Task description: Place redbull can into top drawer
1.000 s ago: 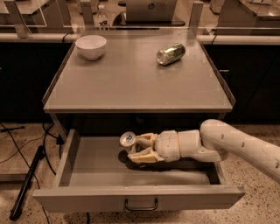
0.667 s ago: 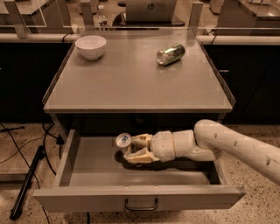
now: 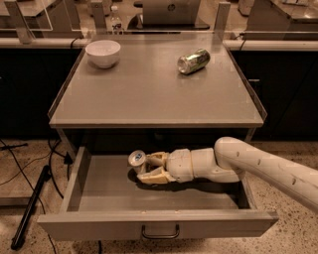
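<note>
A white bowl (image 3: 103, 52) stands upright at the back left of the grey surface (image 3: 149, 99), which has a low raised rim. Well apart from it, at the back right, a stubby greenish can (image 3: 194, 61) lies on its side. Behind the surface, a laptop (image 3: 171, 11) and a small bottle (image 3: 115, 20) sit on a further counter. On the speckled floor (image 3: 30, 154) to the left lie dark cables (image 3: 17, 166) and a slanted black pole (image 3: 31, 206). The gripper (image 3: 148, 167) is below the surface, in the open top drawer (image 3: 99, 229).
</note>
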